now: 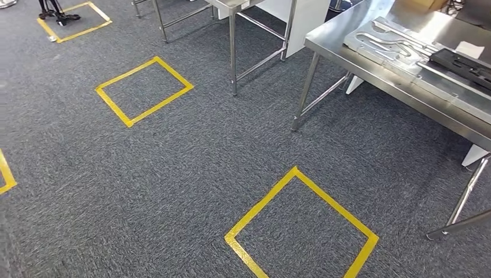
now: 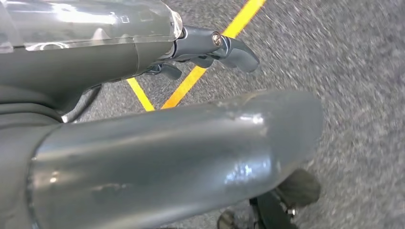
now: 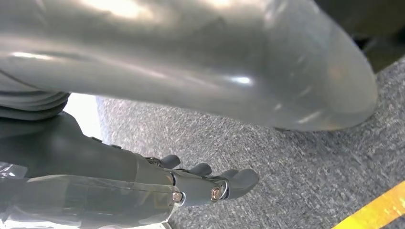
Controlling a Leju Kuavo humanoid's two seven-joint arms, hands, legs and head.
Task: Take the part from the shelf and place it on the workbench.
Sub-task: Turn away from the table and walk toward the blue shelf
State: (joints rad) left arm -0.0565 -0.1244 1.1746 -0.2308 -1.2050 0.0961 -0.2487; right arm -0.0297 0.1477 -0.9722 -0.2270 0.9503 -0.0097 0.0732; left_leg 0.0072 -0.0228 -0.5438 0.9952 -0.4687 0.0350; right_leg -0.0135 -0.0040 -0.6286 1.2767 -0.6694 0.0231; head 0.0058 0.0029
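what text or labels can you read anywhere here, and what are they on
None can be read.
The yellow tape squares on the carpet carry no writing.
The grey moulded tray and black part on the steel workbench show no legible marks.
The left hand and right hand bear no labels.

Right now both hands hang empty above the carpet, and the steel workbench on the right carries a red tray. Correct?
Not quite. In the head view the workbench carries a silver-grey moulded tray, not a red one. The left hand and right hand do hang empty above the carpet.
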